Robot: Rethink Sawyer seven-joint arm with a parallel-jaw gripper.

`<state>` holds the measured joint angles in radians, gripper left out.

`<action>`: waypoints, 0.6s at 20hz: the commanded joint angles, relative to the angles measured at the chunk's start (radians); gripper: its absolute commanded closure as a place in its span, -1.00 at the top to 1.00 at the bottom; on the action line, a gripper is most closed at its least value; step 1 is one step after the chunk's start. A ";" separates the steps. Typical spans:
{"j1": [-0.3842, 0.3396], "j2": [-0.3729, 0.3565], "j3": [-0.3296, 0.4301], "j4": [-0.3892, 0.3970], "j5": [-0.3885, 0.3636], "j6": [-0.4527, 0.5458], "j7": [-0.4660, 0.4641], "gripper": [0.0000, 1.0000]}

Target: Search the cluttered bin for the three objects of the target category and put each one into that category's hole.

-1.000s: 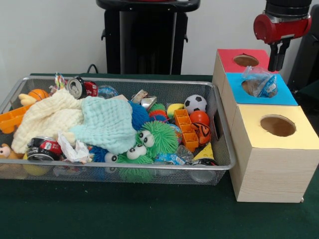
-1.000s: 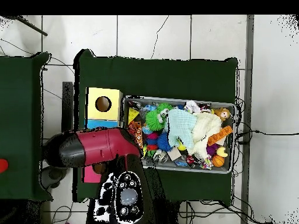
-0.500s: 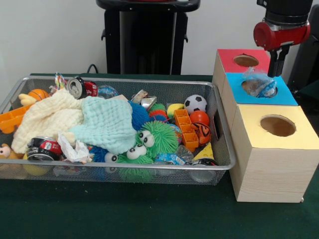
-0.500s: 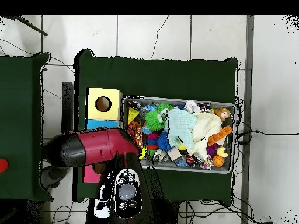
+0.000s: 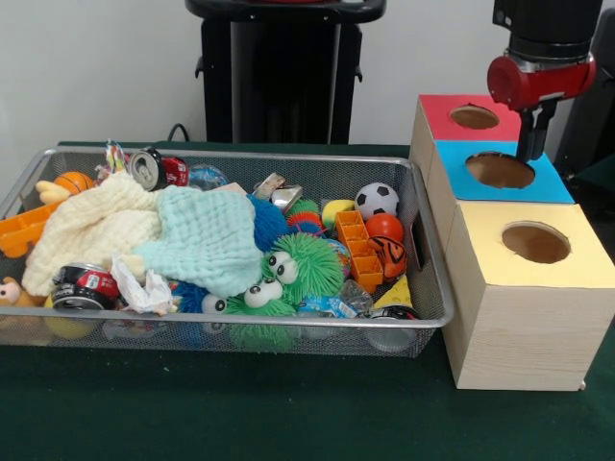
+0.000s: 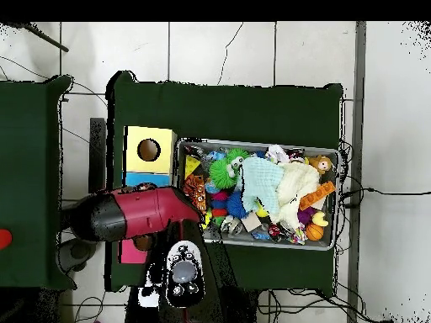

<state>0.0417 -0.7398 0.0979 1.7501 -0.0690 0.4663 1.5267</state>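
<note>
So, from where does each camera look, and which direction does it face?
Front view: sits across the table, faces the mesh bin and the three boxes; shows the gripper above the blue box.
Overhead view: sits above the table, looks straight down; shows the red arm covering most of the boxes.
Shared: the bin, the yellow box and the arm, turned half round between views.

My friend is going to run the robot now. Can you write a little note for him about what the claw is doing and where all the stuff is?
Claw: hangs over the blue box, just above its hole. It is shut, and nothing shows in it.
The red box and yellow box holes look empty from the front.
The wire bin is full of toys, balls, cans and cloths.
Done: hard to say; the pictures cannot show what is inside the boxes.
Left: searching the bin for target things.
</note>
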 commanded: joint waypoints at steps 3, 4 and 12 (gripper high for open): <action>-0.035 0.028 0.015 0.076 -0.025 -0.043 0.132 -1.00; -0.036 0.023 0.016 0.077 -0.022 -0.034 0.130 -1.00; -0.104 -0.071 0.047 0.046 0.008 0.143 0.040 -1.00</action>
<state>0.0101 -0.7693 0.0983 1.7770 -0.0690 0.4678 1.5267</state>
